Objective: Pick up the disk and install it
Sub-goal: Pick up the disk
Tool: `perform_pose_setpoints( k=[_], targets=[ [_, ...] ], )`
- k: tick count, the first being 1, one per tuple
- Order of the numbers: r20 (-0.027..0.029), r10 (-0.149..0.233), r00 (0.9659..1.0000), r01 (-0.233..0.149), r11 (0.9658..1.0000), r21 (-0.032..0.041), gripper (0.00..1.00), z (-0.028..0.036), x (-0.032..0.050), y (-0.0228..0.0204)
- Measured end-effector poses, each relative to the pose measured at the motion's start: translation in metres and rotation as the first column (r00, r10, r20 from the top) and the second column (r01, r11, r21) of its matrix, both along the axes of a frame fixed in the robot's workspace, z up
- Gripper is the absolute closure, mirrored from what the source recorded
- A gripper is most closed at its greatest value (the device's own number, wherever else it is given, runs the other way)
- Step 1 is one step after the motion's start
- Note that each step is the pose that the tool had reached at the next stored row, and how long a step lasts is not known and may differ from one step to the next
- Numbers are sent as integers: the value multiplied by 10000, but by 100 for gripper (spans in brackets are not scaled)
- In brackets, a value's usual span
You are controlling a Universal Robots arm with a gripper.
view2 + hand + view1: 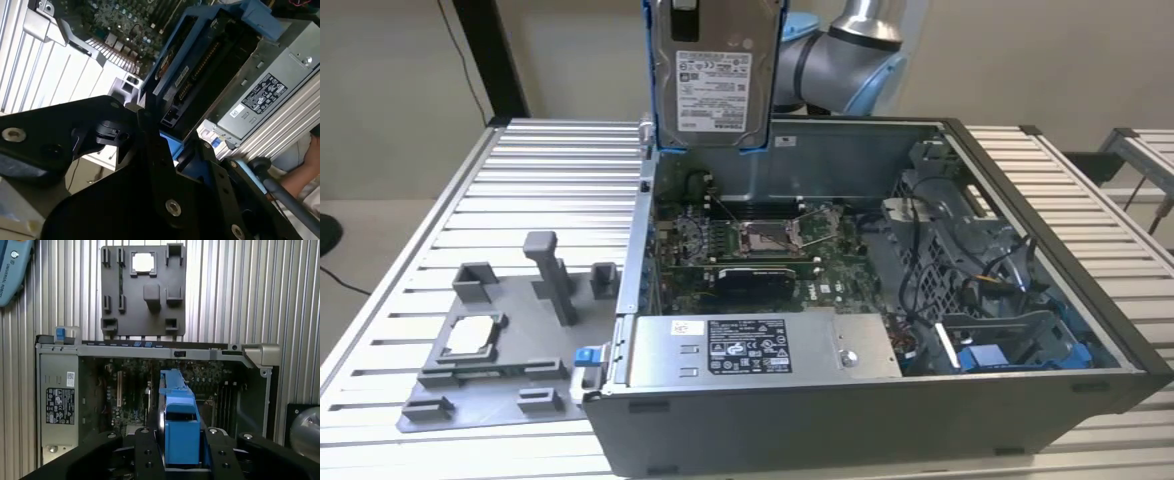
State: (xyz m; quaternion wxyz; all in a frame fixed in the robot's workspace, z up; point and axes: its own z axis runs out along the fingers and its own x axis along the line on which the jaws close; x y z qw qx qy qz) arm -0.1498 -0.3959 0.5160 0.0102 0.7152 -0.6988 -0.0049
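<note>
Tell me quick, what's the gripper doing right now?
Gripper: closed on the disk, holding it upright over the open computer case.

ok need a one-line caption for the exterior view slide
The disk hangs upright, label out, over the open computer case, the robot arm behind it; a grey fixture tray lies beside.

The arm [834, 65] is showing rounded grey joints, a silver tube and a pale blue cap; the gripper [181, 452] is showing matte black plates studded with silver screws.
</note>
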Motion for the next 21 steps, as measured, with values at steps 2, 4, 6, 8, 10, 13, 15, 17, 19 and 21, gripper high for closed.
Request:
perform_pose_setpoints(
  k=[2,4,6,8,10,13,15,17,19,21],
  targets=[
    [-5,0,10000,0,10000,0,100,0,42,-32],
    [-13,-1,10000,1,10000,0,100,0,85,-73],
    [-20,-1,10000,1,10000,0,100,0,129,-113],
    [-29,-1,10000,1,10000,-1,100,0,173,-151],
    [-37,-1,10000,1,10000,-1,100,0,215,-187],
    [-47,-1,10000,1,10000,0,100,0,279,-239],
    [-52,0,10000,0,10000,0,100,0,319,-272],
    [-60,-1,10000,1,10000,0,100,0,360,-304],
    [-66,0,10000,0,10000,0,100,0,400,-337],
    [-72,-1,10000,1,10000,-1,100,0,441,-371]
  ],
)
